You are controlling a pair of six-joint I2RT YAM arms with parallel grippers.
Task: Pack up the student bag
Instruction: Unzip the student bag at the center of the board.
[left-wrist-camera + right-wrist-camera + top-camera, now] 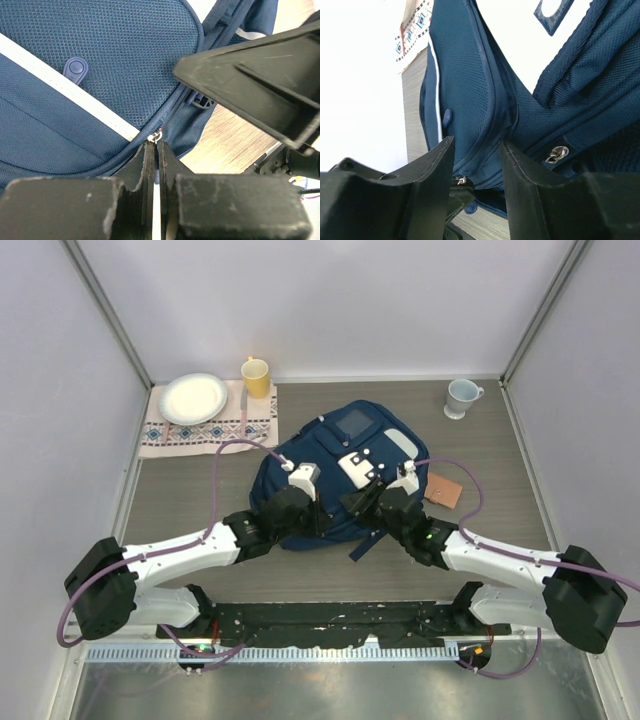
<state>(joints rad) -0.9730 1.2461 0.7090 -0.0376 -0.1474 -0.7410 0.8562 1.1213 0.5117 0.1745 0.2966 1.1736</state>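
Note:
The student bag [335, 445], navy blue with white stripes, lies flat in the middle of the table. At its near edge my left gripper [156, 145] is shut on a small metal zipper pull [158, 136], where the zip track ends. My right gripper [476, 150] is open, and its two fingers straddle a fold of the bag's blue fabric [485, 125] just beside the left gripper. A second zipper pull [557, 153] hangs to the right of the right finger. In the top view both grippers, left [300, 512] and right [380, 505], meet over the bag's near edge.
A brown flat item [444, 490] lies right of the bag. At the back left, a patterned placemat [165, 432] carries a white plate [193, 398], with a yellow cup [256, 377] beside it. A pale mug [461, 397] stands back right. Walls enclose the table.

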